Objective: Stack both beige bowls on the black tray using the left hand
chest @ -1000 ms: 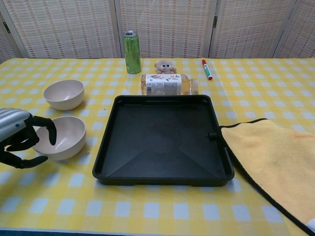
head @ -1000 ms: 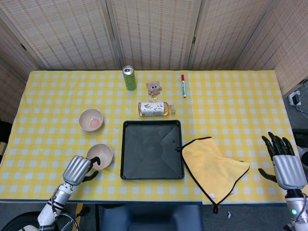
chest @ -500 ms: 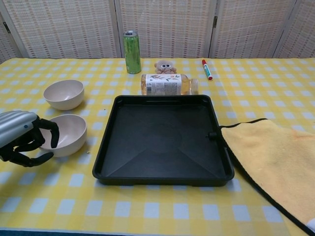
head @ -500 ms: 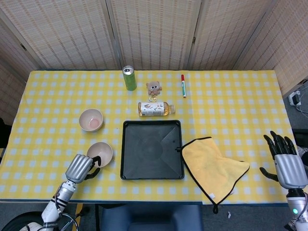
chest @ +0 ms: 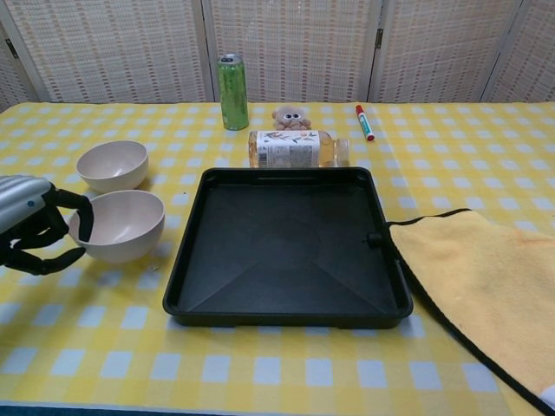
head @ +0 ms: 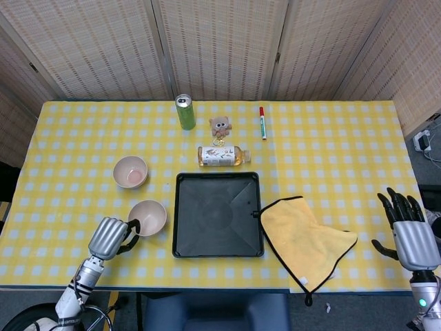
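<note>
We see a beige bowl [chest: 121, 225] held at its left rim by the left hand [chest: 30, 227], whose dark fingers [chest: 76, 206] hook over the edge while the thumb curls underneath. The hand reaches in from the lower left of the table, its silver back turned upward in the head view [head: 110, 238]. This near bowl [head: 147, 218] sits just left of the black tray [chest: 286, 251], whether lifted or resting we cannot tell. The second beige bowl [chest: 113, 165] stands on the yellow checked tablecloth [chest: 468, 156] just behind the first, apart from the hand. Beyond the tray lie a bottle [chest: 295, 148] on its side, a green can [chest: 231, 80], a small plush toy [chest: 292, 118] and a red marker [chest: 364, 122]. A yellow cloth [chest: 486, 277] touches the tray's right edge. The right hand [head: 408, 231] hovers at the far right, fingers spread, holding nothing.
</note>
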